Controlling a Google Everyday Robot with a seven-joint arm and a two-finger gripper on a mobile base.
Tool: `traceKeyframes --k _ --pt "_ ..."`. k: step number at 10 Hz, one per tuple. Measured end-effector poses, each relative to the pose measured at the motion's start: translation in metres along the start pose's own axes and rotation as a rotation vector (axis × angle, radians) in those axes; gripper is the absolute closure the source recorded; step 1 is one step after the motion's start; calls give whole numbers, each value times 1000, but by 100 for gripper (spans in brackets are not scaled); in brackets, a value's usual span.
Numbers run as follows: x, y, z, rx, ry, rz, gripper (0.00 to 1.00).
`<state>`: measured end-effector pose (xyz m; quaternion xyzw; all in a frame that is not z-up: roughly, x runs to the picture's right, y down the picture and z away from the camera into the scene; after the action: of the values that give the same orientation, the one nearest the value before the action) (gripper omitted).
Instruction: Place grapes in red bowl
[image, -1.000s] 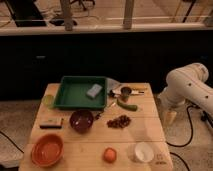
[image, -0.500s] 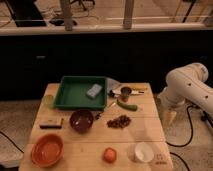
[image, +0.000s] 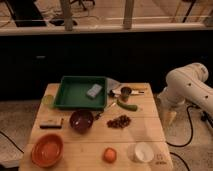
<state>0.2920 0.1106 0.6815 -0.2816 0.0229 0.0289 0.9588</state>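
At the front edge of the wooden bench (image: 90, 161), a red-orange bowl (image: 47, 150) sits at the left. An orange fruit (image: 109, 155) lies near the middle and a small white cup (image: 143, 151) to its right. One row back, a flat dark block (image: 51, 123) lies at the left and a dark maroon bowl (image: 81, 120) stands near the centre. The grapes (image: 119, 121) lie loose on the bench just right of that bowl, well apart from the red-orange bowl.

Behind the grapes lie a green vegetable (image: 127, 106) and a small metal cup (image: 126, 92). A green tray (image: 70, 95) fills the far left part of the bench, with a grey-blue sponge (image: 94, 90) inside it.

The white robot arm (image: 187, 87) stands off the right side of the bench. Its hand (image: 170, 119) points down beside the bench's right edge, touching nothing. I cannot tell whether it is spread or closed.
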Motion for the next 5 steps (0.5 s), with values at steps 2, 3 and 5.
traceKeyframes --k 2,3,5 --pt "0 0 0 0 0 0 20" --pt "0 0 0 0 0 0 20" --pt "-13 2 2 -1 28 -38 20"
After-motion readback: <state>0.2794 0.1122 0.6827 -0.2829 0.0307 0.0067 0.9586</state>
